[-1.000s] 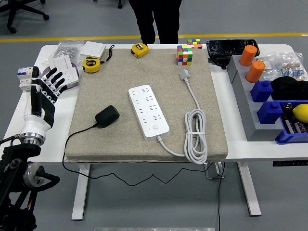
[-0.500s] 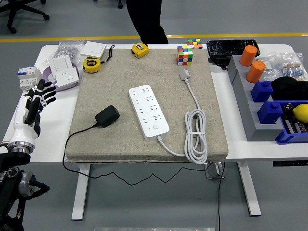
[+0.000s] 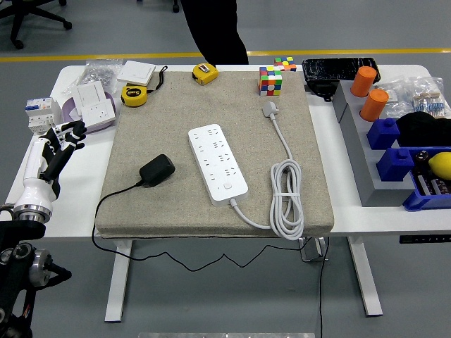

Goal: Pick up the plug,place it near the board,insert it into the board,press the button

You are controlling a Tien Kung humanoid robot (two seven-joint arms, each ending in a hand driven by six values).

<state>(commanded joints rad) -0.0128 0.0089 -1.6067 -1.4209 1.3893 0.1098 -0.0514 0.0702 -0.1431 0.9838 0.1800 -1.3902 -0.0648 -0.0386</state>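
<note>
Plug [image 3: 157,170] on the mat, well right of the empty, half-curled left robot hand [image 3: 56,144].

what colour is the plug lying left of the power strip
Black plug, with a thin black cord; head view shows it.

Bright, even overhead light fills the scene, casting only faint, soft shadows beneath the black plug adapter [image 3: 157,170] and coiled white cable [image 3: 287,199] on the beige fabric mat [image 3: 211,105]. The white table [image 3: 366,211] reads near-overexposed on its right side, and the black glossy tray [image 3: 338,69] at far right shows glare. Focus is sharp throughout, with no visible edge distortion.
</note>
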